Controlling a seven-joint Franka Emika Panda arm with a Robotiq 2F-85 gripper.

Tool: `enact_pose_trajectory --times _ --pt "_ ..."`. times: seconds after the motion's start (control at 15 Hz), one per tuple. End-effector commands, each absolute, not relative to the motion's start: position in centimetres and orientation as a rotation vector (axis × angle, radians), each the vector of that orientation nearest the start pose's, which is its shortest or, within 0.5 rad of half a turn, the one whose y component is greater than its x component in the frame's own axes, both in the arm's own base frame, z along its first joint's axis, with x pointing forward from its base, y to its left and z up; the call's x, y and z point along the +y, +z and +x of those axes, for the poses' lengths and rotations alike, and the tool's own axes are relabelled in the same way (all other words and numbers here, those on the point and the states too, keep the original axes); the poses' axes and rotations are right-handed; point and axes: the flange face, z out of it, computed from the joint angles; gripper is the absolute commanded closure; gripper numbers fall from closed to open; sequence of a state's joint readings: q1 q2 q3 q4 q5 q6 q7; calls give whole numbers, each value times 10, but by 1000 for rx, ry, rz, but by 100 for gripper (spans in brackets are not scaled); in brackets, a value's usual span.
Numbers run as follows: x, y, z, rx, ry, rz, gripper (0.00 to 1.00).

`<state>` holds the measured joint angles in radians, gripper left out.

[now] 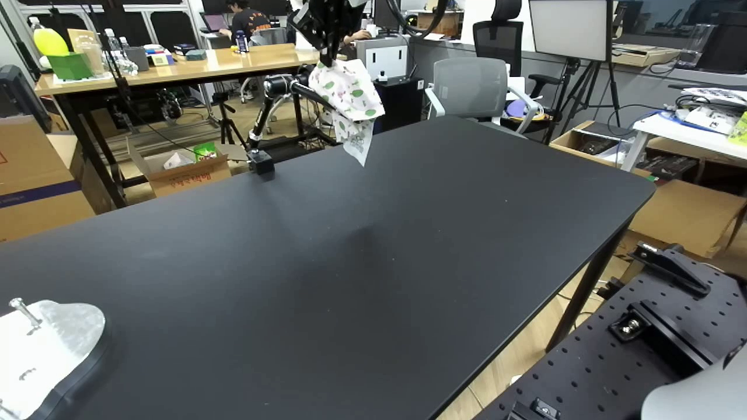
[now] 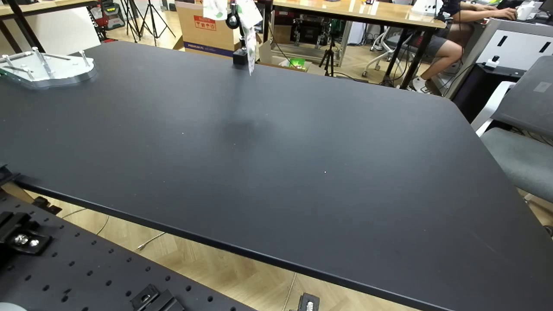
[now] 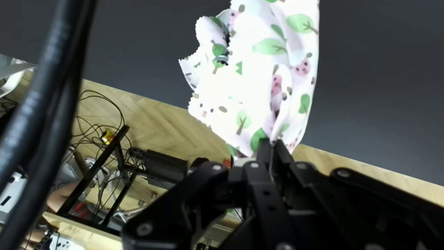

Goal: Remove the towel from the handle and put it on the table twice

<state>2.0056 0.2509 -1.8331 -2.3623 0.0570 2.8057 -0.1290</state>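
Observation:
The towel [image 1: 354,87] is white with green leaf and pink animal prints. It hangs bunched above the far edge of the black table [image 1: 303,274] and partly shows in an exterior view [image 2: 252,43]. The handle seems to be the black jointed arm [image 1: 262,119] fixed at the table's far edge; its base [image 2: 240,57] also shows. The arm's rod runs to the towel, and its end is hidden there. My gripper [image 1: 328,60] is above the towel, pointing down. In the wrist view the fingertips [image 3: 272,143] are shut on a fold of the towel [image 3: 249,86].
A pale metal plate with upright posts [image 1: 64,326] lies on the table and shows in an exterior view [image 2: 47,71]. A perforated black platform [image 1: 578,361] adjoins the near side. A grey chair [image 1: 470,87] stands beyond the table. Black cables [image 3: 45,104] cross the wrist view.

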Motion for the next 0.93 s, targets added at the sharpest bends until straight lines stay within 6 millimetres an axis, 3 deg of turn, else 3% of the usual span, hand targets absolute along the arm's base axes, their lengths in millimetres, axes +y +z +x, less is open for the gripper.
enact_pose_trajectory --times 0.0,0.2,0.4,0.87 --pt "107 416 500 -498 -982 -3182 98" --pt "103 408 483 -471 -989 -3165 98" --pt "105 387 478 -591 -914 -3161 98" --pt "125 360 487 -922 -794 -3100 98"
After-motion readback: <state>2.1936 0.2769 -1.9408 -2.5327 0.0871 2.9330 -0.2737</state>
